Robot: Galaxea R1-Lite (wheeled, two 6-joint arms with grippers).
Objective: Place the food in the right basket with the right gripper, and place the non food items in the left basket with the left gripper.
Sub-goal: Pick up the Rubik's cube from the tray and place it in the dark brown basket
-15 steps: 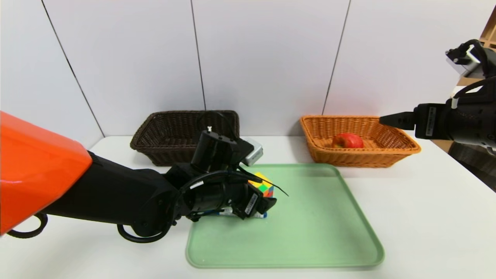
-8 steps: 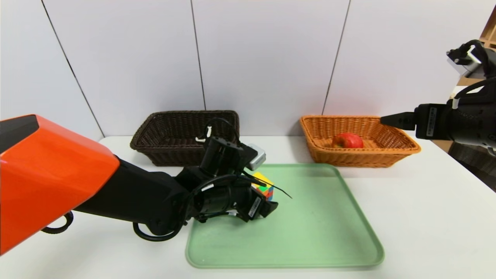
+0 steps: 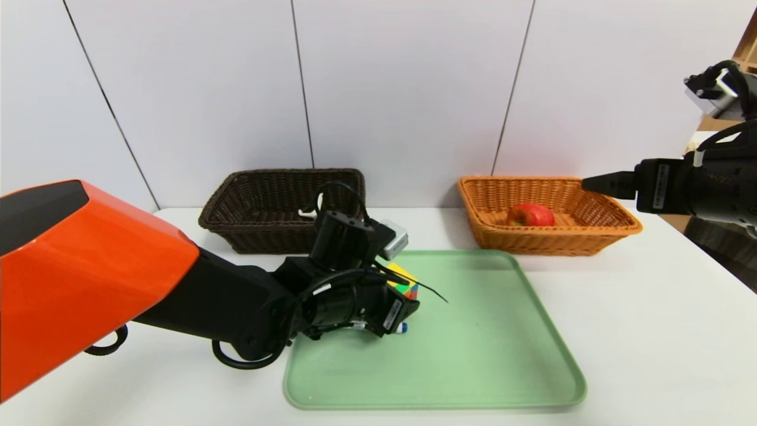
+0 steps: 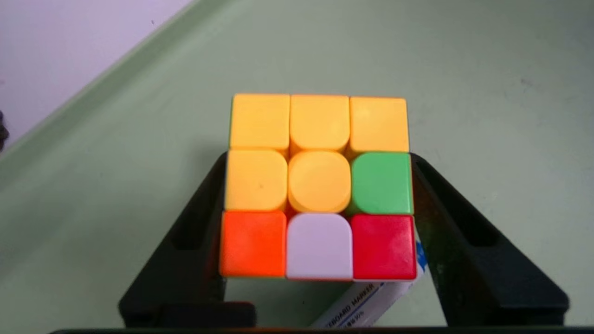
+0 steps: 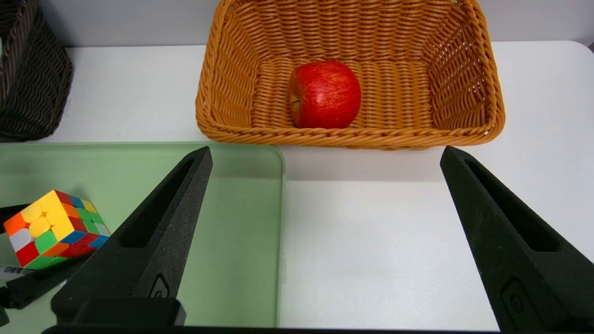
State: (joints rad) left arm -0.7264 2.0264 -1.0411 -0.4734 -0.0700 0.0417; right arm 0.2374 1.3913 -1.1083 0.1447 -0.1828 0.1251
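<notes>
Sorting is judged partly complete. On the food side, one round red apple (image 5: 325,95) lies in the orange-brown wicker basket at the right (image 5: 352,138), and no other food is seen on the green rectangular plastic tray (image 3: 437,406); that side therefore appears finished. On the non-food side, a small white object (image 3: 309,213), its kind not determinable, lies in the dark brown wicker basket at the left (image 3: 281,225). Two non-food articles remain outstanding. The first, a multicoloured plastic puzzle cube (image 4: 319,183), is at the tray, between the fingers of the left gripper (image 4: 319,185), which is at work over the tray's left part. Its fingers are closing on two opposite sides of the cube, and the cube is judged not yet to be pinched between them. The second, a white whiteboard marker with a blue end (image 4: 366,301), lies on the tray beside the cube, untaken. The right gripper (image 5: 327,148) is idle near the orange-brown basket, fingers spread wide with nothing between them. Remaining work, as judged: the cube requires lifting, carrying to the dark basket and release, after which the marker requires the same. The marker's closeness to the left gripper's fingers is noted as a minor risk; it could be nudged as the cube is raised.
</notes>
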